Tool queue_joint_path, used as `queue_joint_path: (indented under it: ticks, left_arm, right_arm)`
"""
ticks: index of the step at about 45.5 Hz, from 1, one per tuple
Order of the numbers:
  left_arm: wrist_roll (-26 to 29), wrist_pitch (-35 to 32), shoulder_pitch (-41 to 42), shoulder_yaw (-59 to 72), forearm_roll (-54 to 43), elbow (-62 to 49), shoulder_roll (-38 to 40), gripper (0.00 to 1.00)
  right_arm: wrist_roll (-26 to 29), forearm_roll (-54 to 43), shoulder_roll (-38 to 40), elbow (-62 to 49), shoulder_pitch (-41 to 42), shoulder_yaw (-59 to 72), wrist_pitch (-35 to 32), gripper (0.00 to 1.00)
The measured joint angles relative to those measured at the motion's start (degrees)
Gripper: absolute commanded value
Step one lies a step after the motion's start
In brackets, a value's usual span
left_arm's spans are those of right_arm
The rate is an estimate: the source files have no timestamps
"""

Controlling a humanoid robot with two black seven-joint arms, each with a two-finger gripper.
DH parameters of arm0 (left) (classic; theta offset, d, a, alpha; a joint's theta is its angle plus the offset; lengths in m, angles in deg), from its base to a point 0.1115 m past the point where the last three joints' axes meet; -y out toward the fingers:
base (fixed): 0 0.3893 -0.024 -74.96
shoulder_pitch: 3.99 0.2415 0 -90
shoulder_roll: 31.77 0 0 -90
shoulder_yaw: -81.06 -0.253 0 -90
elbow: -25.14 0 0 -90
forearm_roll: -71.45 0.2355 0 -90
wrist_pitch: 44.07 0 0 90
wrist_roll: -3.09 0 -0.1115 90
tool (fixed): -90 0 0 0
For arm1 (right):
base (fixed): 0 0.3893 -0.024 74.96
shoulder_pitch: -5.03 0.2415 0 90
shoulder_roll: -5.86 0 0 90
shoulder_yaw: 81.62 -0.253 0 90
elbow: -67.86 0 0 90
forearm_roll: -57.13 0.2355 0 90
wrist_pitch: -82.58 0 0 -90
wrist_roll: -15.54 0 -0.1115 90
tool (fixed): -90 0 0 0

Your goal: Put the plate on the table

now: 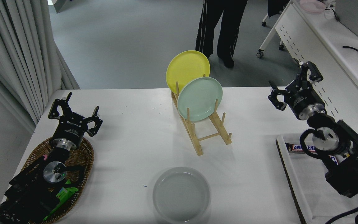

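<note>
The light grey plate (181, 194) lies flat on the white table (135, 140) near its front edge, in the middle. My right gripper (292, 84) is open and empty, raised over the table's right side, far from the plate. My left gripper (75, 113) is open and empty, parked at the lower left above a wicker basket.
A wooden rack (204, 130) stands mid-table holding a yellow plate (187, 70) and a mint green plate (200, 98) upright. A wicker basket (82, 161) with green packets sits at the left. A tray (294, 183) with a snack bar lies at the right. A person's legs (221, 28) stand beyond the far edge.
</note>
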Motion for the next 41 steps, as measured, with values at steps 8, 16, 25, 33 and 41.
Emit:
queue_joint_path:
  ticks: [8, 16, 25, 33, 41]
  left_arm:
    - [0.0, 0.0, 0.0, 0.0, 0.0, 0.0, 0.0, 1.0]
    - [0.0, 0.0, 0.0, 0.0, 0.0, 0.0, 0.0, 1.0]
    - [0.0, 0.0, 0.0, 0.0, 0.0, 0.0, 0.0, 1.0]
    - [0.0, 0.0, 0.0, 0.0, 0.0, 0.0, 0.0, 1.0]
    - [0.0, 0.0, 0.0, 0.0, 0.0, 0.0, 0.0, 1.0]
  right_arm:
    - [-2.17, -0.72, -0.94, -3.03, -2.27, 1.42, -4.06, 1.0]
    - [-3.2, -0.82, -2.58, -6.96, -3.47, 1.93, -5.78, 1.0]
    - [-3.81, 0.6, -4.04, -9.34, -3.88, 2.13, -6.61, 1.0]
    - [-4.02, 2.6, -4.91, -10.16, -3.89, 2.52, -6.89, 1.0]
    - [-4.07, 3.56, -5.37, -10.67, -3.88, 2.68, -6.89, 1.0]
